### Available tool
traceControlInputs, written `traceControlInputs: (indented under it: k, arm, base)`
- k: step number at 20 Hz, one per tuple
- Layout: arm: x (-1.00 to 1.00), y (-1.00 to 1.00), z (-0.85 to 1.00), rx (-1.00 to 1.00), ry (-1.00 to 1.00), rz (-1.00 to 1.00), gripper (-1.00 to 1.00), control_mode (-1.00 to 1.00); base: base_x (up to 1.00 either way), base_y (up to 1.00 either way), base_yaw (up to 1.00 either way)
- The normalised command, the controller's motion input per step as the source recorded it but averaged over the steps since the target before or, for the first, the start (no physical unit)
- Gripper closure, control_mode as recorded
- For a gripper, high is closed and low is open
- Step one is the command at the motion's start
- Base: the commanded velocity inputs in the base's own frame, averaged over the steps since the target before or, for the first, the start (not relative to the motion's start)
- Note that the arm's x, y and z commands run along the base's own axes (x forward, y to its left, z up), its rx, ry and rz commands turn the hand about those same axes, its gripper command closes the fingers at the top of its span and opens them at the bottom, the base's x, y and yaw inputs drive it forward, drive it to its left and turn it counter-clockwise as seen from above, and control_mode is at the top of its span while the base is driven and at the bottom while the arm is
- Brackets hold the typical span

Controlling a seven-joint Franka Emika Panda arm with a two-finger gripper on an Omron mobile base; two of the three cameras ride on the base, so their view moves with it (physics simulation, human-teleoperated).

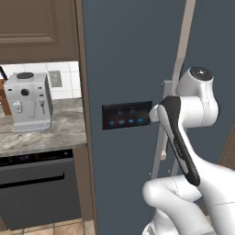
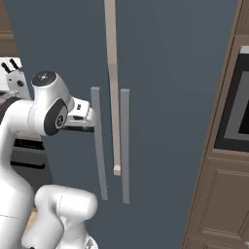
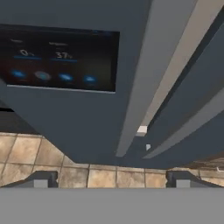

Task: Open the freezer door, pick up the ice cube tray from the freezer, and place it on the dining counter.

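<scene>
The freezer door (image 1: 124,55) is the slate-blue panel with a black, blue-lit control panel (image 1: 126,115) and a long grey vertical handle (image 2: 98,146). My gripper (image 2: 91,119) sits right at that handle, level with the control panel. In the hand view the fingertips (image 3: 41,179) stand far apart, so my gripper (image 3: 111,181) is open and holds nothing. The handle (image 3: 144,83) runs up ahead of it, beside the control panel (image 3: 61,57). A pale strip (image 2: 112,87) shows between the two doors. The ice cube tray and the freezer interior are hidden behind the door. The dining counter is out of view.
A plain slate-blue door (image 2: 170,97) with its own grey handle (image 2: 125,146) stands to the right. A coffee machine (image 1: 28,101) sits on the wall counter (image 1: 59,133) to the left, above a dark appliance (image 1: 39,193). Brown cabinets with a wall oven (image 2: 236,102) flank the right.
</scene>
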Motion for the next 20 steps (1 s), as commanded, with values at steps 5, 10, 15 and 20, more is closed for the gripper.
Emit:
traceControlInputs:
  k: [5, 10, 15, 20]
  arm:
    - [0.0, 0.0, 0.0, 0.0, 0.0, 0.0, -1.0, 1.0]
    - [0.0, 0.0, 0.0, 0.0, 0.0, 0.0, -1.0, 1.0]
    - [0.0, 0.0, 0.0, 0.0, 0.0, 0.0, -1.0, 1.0]
    - [0.0, 0.0, 0.0, 0.0, 0.0, 0.0, -1.0, 1.0]
  base:
    - [-0.36, -0.33, 0.0]
    - [-0.57, -0.56, -0.01]
    - [-0.1, -0.79, -0.01]
    - [0.05, -0.28, 0.0]
